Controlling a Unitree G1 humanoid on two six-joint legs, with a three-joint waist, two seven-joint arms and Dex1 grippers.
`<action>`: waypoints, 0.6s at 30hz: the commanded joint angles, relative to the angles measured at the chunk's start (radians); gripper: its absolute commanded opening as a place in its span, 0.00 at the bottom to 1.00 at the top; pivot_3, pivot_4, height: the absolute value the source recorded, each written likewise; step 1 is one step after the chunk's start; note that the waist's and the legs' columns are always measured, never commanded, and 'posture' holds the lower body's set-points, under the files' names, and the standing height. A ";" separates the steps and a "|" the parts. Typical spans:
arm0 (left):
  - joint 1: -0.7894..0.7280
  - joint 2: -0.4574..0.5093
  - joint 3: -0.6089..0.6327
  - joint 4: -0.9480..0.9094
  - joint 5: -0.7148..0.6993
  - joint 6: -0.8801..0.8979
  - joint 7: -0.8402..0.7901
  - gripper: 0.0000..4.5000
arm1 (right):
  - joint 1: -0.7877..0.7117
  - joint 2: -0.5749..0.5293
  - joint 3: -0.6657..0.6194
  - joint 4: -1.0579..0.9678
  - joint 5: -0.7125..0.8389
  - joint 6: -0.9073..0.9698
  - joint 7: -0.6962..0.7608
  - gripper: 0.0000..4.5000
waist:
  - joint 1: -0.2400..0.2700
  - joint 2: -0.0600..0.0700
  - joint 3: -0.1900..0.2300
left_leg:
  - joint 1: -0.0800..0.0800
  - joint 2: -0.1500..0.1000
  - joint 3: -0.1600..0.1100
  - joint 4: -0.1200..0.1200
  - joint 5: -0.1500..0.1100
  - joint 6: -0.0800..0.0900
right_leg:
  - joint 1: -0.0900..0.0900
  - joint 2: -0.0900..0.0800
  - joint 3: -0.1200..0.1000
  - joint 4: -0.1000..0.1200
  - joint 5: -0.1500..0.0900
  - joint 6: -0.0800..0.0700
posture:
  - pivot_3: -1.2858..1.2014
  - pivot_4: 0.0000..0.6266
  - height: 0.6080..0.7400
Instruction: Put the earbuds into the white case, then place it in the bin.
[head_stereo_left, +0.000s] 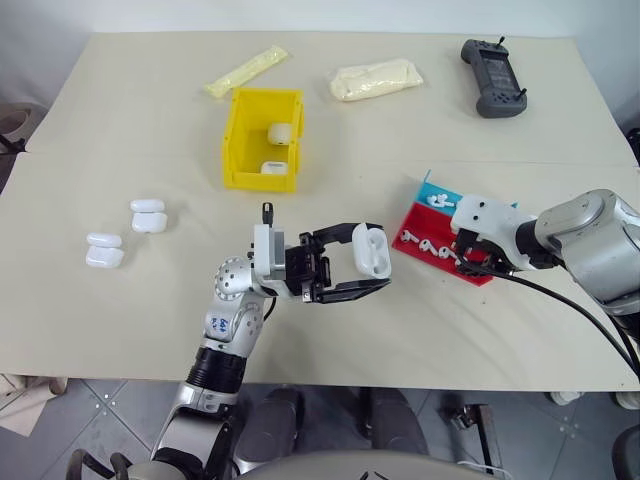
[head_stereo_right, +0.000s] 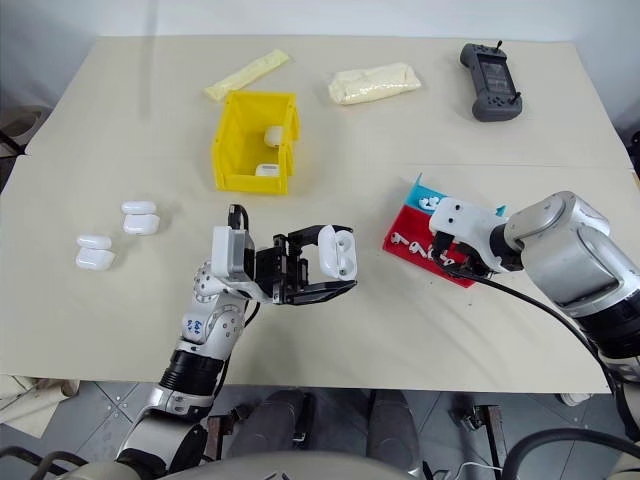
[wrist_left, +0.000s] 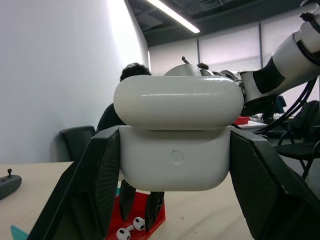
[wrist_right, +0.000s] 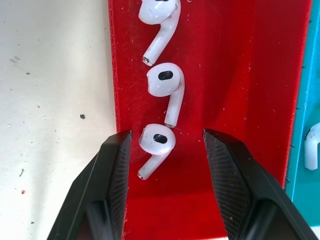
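glossy white case, lid ajar, clamped between left gripper jaws.

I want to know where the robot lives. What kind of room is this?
Probably an office or lab workroom. A wide beige table fills it, long ceiling lights shine above, and office chairs stand by a plain white wall.

Open tabletop between spare cases and yellow bin; tray rim low

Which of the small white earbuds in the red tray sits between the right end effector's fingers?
The endmost tiny glossy white earbud in the row; the other two earbuds lie beyond the fingertips.
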 joint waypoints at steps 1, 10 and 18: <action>-0.010 -0.006 0.005 -0.014 0.004 -0.021 0.008 0.62 | 0.011 0.010 -0.001 -0.001 0.010 0.042 0.001 0.52 | 0.000 0.000 0.000 | 0.000 0.000 0.000 0.000 0.000 0.000 | 0.000 0.000 0.000 0.000 0.000 0.000 | 0.52 0.24 1.00; -0.016 -0.006 0.006 -0.005 0.002 -0.025 0.004 0.62 | 0.032 0.040 -0.037 -0.017 0.056 0.153 -0.020 0.48 | 0.000 0.000 0.000 | 0.000 0.000 0.000 0.000 0.000 0.000 | 0.000 0.000 0.000 0.000 0.000 0.000 | 0.52 0.24 1.00; -0.018 -0.005 0.007 -0.002 0.002 -0.026 0.001 0.62 | 0.039 0.037 -0.043 -0.029 0.073 0.169 -0.051 0.11 | 0.000 -0.001 0.000 | 0.001 0.000 0.000 0.000 0.000 0.000 | 0.001 0.000 0.000 0.001 0.000 0.000 | 0.52 0.24 1.00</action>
